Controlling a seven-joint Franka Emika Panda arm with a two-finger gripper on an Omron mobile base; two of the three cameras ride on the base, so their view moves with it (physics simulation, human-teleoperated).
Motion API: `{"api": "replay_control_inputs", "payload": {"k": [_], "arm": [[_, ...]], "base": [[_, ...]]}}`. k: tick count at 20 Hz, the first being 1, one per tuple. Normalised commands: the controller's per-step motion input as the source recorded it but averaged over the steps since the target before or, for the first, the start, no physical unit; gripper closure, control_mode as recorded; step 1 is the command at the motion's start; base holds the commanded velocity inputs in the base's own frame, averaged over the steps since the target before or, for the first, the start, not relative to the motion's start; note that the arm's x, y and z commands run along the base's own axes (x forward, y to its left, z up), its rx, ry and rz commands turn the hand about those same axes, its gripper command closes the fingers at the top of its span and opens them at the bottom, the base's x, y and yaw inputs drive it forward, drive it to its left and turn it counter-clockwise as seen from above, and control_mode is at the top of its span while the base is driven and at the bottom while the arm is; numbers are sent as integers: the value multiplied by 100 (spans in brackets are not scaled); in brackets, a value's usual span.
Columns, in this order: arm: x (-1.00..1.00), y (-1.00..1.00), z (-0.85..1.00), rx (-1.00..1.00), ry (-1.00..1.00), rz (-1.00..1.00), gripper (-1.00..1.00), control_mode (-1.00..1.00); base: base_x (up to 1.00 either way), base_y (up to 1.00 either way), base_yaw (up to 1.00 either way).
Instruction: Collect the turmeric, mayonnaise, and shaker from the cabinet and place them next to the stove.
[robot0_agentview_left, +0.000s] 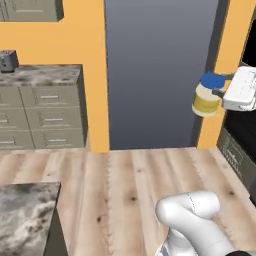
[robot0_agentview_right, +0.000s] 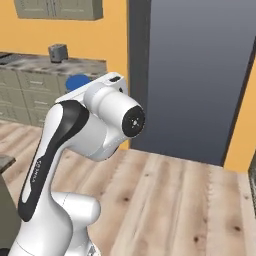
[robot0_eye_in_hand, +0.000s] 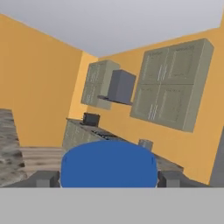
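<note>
The gripper (robot0_agentview_left: 214, 86) pinches the mayonnaise (robot0_agentview_left: 207, 97) by its lid; the arm hides the jar's body in the right base view.

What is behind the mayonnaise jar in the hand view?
Behind the mayonnaise, held between the jaws, a counter run with the stove, a grey hood and wall cabinets can be seen. The blue lid covers the counter part directly behind it.
</note>
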Motion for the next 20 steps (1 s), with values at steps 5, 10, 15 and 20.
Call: {"api": "replay_control_inputs", "payload": {"k": [5,10,15,20], "arm": [[0,0,0,0,0,0,100,100],[0,0,0,0,0,0,100,100],[0,0,0,0,0,0,100,100],[0,0,0,0,0,0,100,100]], "base": [[100,-15,28],[100,-10,27],[100,-2,27],[100,7,24]]}}
